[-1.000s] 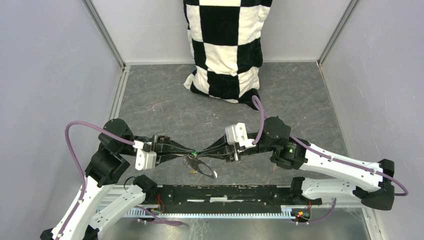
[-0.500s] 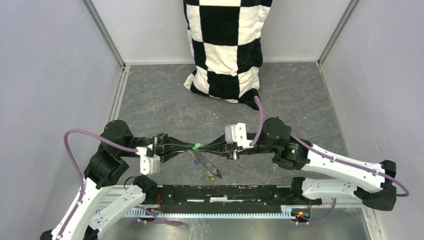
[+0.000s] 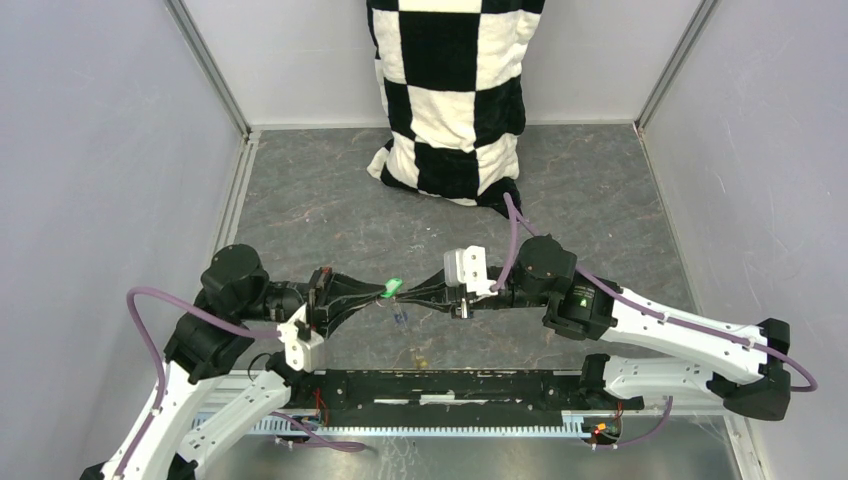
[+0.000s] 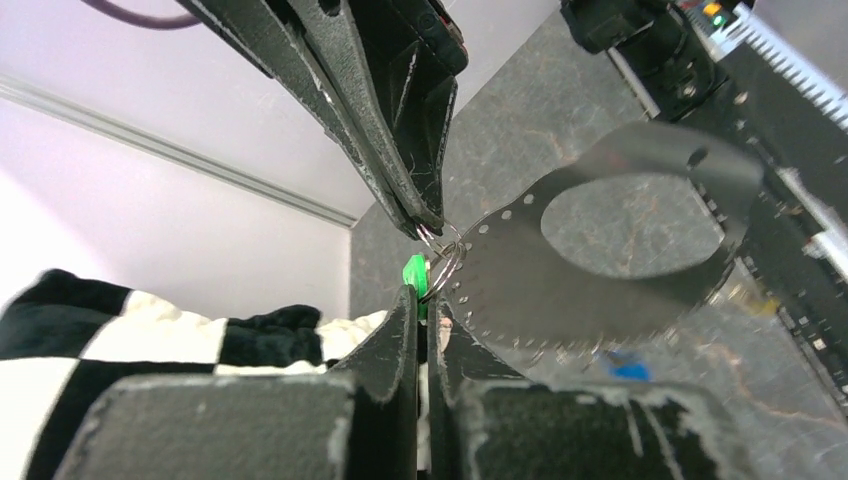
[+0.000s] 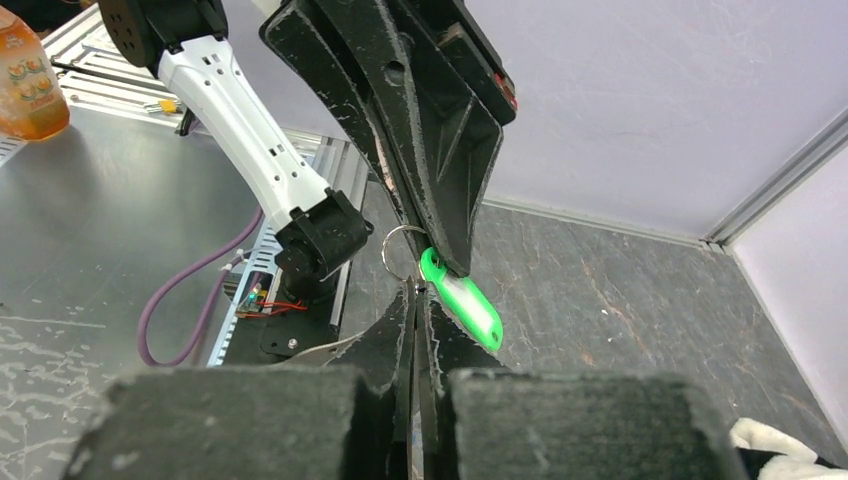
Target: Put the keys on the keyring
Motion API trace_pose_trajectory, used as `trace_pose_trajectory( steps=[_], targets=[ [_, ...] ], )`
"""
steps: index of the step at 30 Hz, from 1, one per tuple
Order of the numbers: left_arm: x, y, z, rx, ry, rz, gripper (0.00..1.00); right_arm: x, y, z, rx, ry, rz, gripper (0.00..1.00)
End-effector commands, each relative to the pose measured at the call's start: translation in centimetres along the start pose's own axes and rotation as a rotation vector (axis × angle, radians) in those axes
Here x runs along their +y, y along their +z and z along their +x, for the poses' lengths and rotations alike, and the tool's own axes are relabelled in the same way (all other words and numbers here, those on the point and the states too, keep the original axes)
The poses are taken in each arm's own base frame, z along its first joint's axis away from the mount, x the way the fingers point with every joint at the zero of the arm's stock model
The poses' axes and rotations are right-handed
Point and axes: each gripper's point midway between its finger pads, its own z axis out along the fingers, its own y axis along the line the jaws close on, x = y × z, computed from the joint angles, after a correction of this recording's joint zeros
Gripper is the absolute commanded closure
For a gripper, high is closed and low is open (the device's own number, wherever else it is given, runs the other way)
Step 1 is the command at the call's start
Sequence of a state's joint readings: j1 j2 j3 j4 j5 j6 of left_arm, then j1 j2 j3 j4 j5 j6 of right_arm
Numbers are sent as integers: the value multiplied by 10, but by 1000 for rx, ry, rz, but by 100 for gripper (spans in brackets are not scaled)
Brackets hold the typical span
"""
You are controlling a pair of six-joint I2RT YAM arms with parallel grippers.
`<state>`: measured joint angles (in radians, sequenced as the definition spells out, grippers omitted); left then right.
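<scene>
A robotics lab test cell: plain pale-grey panel walls in aluminium framing enclose a dark grey marbled worktop.

- table: dark grey marbled slab;
- checkered cloth: base rests at far edge, centre, rising up the back wall;
- blue key, yellow key: tiny, near front edge, apart

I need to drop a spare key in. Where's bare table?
Bare table lies either side of the cloth: back left toward the left wall, back right toward the right wall. Front centre is crowded: left gripper on the green key meets right gripper on the keyring.
</scene>
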<state>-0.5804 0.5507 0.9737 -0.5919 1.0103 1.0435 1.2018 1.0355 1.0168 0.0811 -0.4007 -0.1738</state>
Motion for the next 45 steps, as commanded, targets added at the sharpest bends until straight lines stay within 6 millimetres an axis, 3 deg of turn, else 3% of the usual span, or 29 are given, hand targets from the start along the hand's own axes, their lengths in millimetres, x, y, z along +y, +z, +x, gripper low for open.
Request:
trace_pose_trajectory(
  steps=[1, 17, 19, 20, 22, 26, 27, 29, 31, 38, 41, 45],
  targets=[
    [-6, -8, 8, 70, 146, 21, 98, -20, -4, -27, -71, -42, 95, 100],
    [-31, -10, 27, 117, 148, 104, 98, -21, -4, -35, -256, 71, 150, 100],
    [-32, -11, 30, 130, 156, 101, 93, -20, -4, -33, -256, 71, 148, 100],
    [-32, -12, 30, 137, 164, 97, 85, -20, -4, -33, -256, 70, 149, 100],
    [-33, -13, 30, 141, 172, 93, 51, -19, -3, -33, -254, 70, 137, 100],
    [-34, -14, 23, 118, 132, 85, 37, -16, 1, -29, -226, 79, 116, 100],
    [-33, -13, 21, 113, 99, 82, 26, -16, 1, -27, -216, 75, 113, 100],
    [-30, -13, 15, 102, 14, 77, 18, -17, 3, -24, -190, 58, 112, 100],
    [-26, -11, 8, 82, -75, 78, 1, -18, 3, -22, -167, 45, 114, 100],
    [18, -3, -9, 42, -279, -38, 1, -19, 5, -19, -135, 20, 107, 100],
    [34, 2, -21, -10, -334, -64, 15, -22, 6, -16, -118, 8, 117, 100],
    [33, 9, -23, -38, -481, -27, 37, -26, 4, -15, -128, 1, 144, 99]
  ],
)
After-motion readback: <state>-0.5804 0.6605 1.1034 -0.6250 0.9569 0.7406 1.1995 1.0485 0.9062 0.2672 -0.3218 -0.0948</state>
